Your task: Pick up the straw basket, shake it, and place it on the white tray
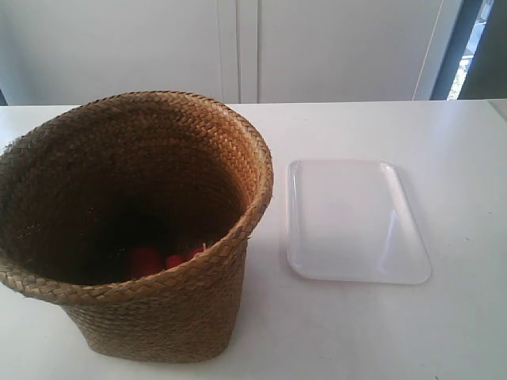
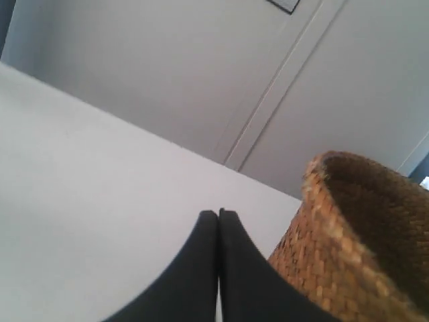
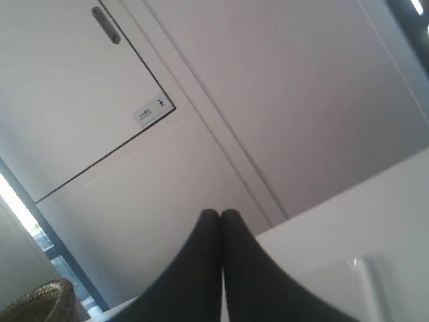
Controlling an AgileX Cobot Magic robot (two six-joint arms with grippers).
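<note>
The straw basket [image 1: 150, 313] stands upright on the white table at the exterior view's left, golden-brown with a braided rim and a dark inside where small red things [image 1: 146, 260] lie. The white tray [image 1: 355, 222] lies flat on the table to its right, a small gap apart. Neither arm shows in the exterior view. My left gripper [image 2: 218, 213] is shut with nothing in it, well above the table beside the straw basket [image 2: 342, 248]. My right gripper [image 3: 221, 213] is shut and empty too, with the white tray's edge [image 3: 365, 268] close by and the straw basket's rim [image 3: 47, 298] farther off.
The white table [image 1: 444, 332] runs back to a pale wall of cabinet doors [image 1: 317, 47]. A window strip [image 1: 471, 39] shows at the far right.
</note>
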